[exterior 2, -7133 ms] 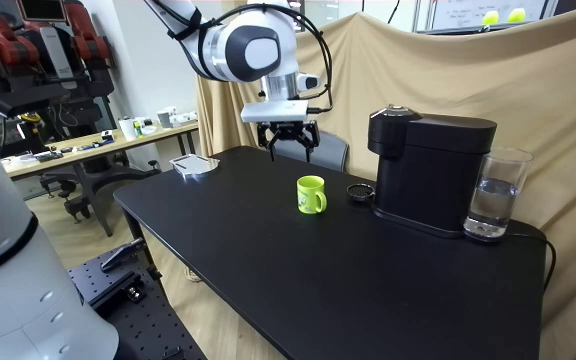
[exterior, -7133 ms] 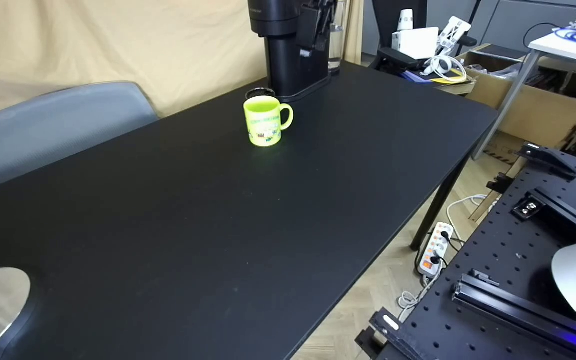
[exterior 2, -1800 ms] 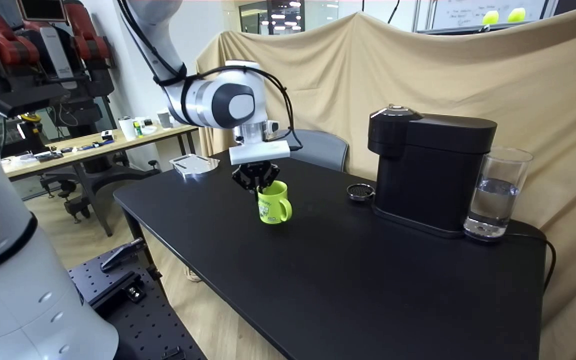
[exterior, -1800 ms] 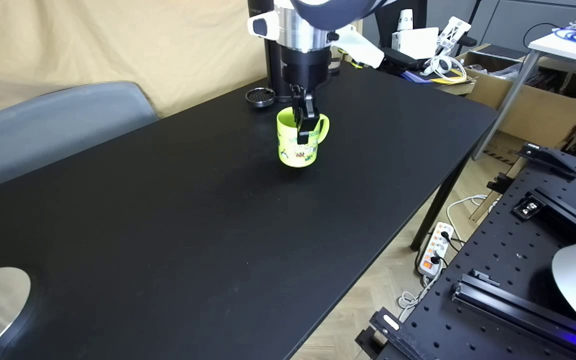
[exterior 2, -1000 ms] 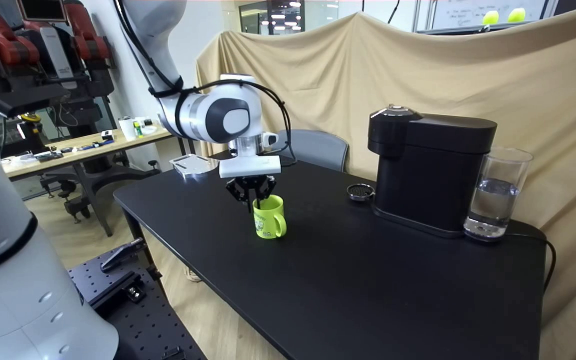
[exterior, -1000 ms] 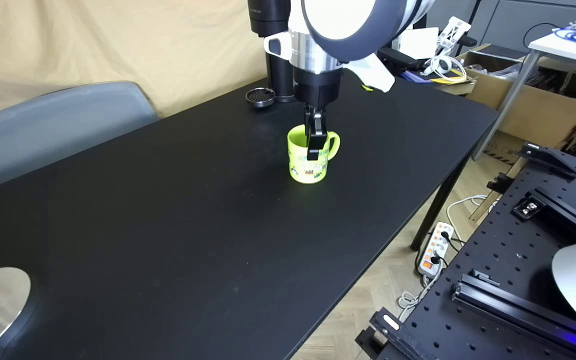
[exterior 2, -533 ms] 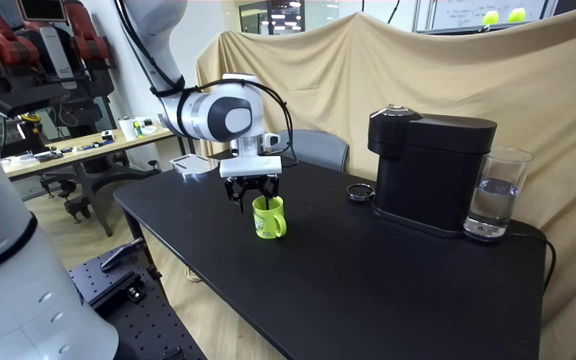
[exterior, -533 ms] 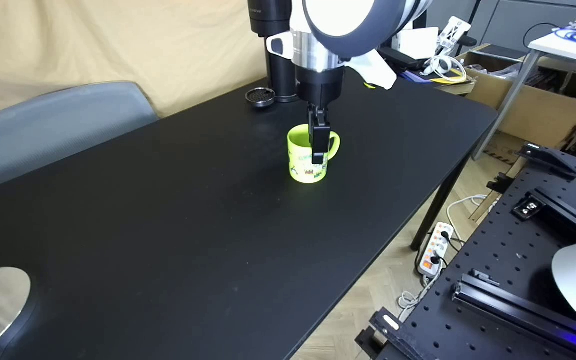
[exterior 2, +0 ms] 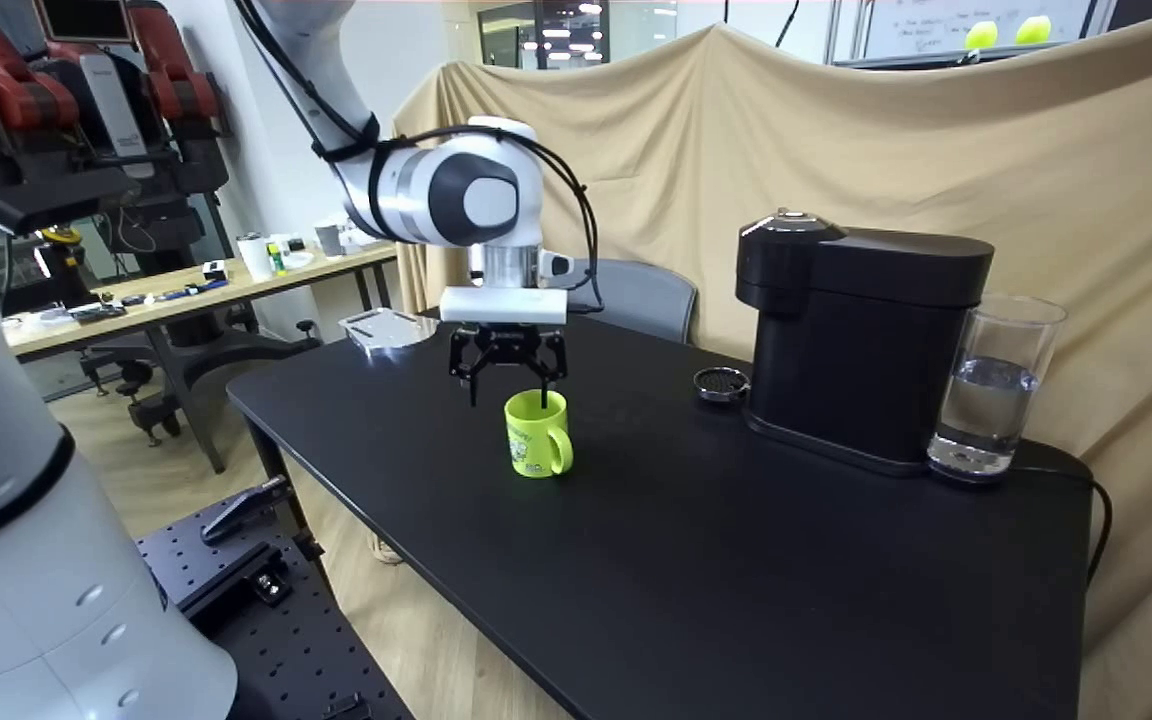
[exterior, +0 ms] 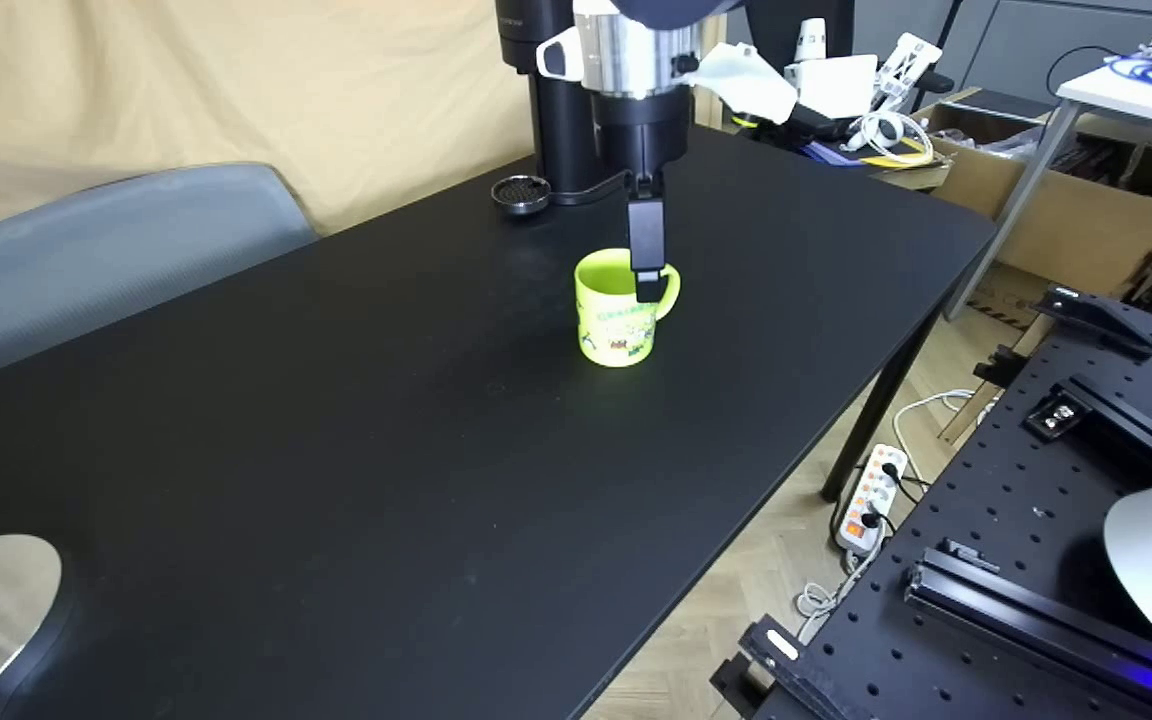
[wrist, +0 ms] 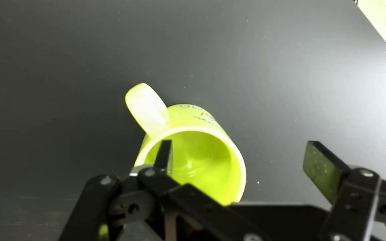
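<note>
Wrist view: my jaws stood apart, left finger [wrist: 163, 154] at the mug [wrist: 206, 155], so the table [wrist: 65, 53] alone bore it.

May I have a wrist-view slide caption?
Open gripper, one finger at an upright green mug on a dark table.

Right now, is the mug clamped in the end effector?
No, the wrist view shows the end effector open, with table visible between the mug and one finger.
</note>
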You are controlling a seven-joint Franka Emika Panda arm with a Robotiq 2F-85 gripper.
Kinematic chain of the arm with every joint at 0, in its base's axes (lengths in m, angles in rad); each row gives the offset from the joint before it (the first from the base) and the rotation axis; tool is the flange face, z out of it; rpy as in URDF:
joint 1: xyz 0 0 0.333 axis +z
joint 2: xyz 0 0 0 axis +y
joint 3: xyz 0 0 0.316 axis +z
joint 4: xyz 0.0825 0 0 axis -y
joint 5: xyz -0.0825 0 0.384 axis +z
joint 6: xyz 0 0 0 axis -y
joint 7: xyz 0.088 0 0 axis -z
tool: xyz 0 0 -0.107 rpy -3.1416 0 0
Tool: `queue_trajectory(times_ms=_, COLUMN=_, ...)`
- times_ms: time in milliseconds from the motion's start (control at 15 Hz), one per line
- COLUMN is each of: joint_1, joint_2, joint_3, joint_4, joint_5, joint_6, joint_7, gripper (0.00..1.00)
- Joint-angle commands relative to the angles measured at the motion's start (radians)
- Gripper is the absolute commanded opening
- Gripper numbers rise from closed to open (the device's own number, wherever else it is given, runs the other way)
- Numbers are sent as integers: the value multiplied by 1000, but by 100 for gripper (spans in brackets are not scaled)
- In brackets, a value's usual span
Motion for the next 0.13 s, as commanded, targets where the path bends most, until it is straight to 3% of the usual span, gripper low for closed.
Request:
queue_trajectory(times_ms=0, joint_1=-16, joint_2=-24, joint_3=-17, joint_4=59, joint_5=22, joint_6=-120, joint_7=4, gripper=99)
queue_trajectory(times_ms=67, joint_1=-19, joint_2=-22, joint_3=-25, joint_4=76, joint_5=22, joint_6=-148, joint_7=8, gripper=100)
